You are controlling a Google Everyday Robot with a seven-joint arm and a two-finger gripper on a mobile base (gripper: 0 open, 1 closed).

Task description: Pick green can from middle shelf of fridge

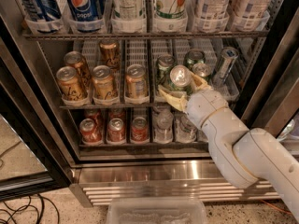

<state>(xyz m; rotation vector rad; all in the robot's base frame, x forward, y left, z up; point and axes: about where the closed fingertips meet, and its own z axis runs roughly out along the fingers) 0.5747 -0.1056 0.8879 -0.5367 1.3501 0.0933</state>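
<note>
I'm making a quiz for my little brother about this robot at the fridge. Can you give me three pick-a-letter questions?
1. Where is the pincer?
A) up by the top bottles
B) at the middle shelf, right side
C) down on the floor

2. What colour are the bottom-rack cans?
A) blue
B) red
C) purple

3. What is the pincer doing?
A) hanging open and empty
B) holding a bottle
C) gripping the green can

Answers:
1 B, it reaches in among the green cans on that shelf.
2 B, they are red, next to the small water bottles.
3 C, its fingers sit on either side of that can.
</note>
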